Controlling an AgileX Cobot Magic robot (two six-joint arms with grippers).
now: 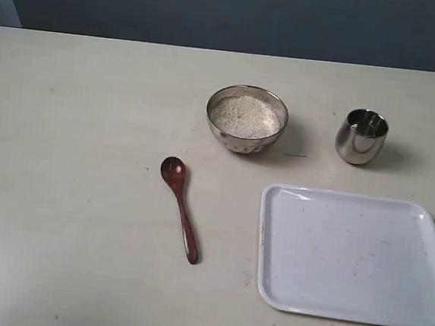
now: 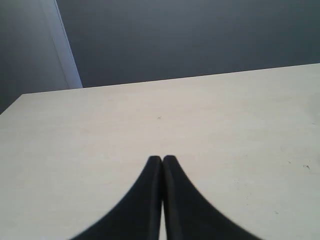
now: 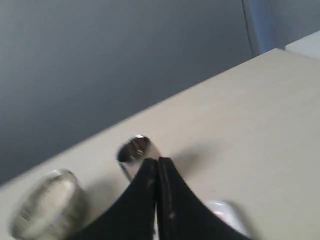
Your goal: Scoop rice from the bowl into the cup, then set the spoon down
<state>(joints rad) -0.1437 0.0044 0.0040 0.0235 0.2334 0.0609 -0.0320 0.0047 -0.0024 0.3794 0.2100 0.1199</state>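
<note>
Steel catches my eye first: the bowl (image 1: 242, 144), heaped with rice (image 1: 246, 116), sits mid-surface (image 1: 77, 196), and I take it as my marker. The cup (image 1: 361, 137) stands upright to the bowl's right in the exterior view, apart from it, mouth up to take grains. The spoon (image 1: 180, 205) lies flat to the near left of the bowl, clear of it. Its head points toward the bowl and its handle trails away, free to pinch. A white tray (image 1: 346, 258) lies to the near right of the bowl; I guess the spoon ends up there. My left fingers (image 2: 154, 165) are pressed together over bare surface, holding nothing. My right fingers (image 3: 149, 167) are likewise closed and empty, aimed at the cup with the bowl beside it. Nothing scooped yet, I judge.
</note>
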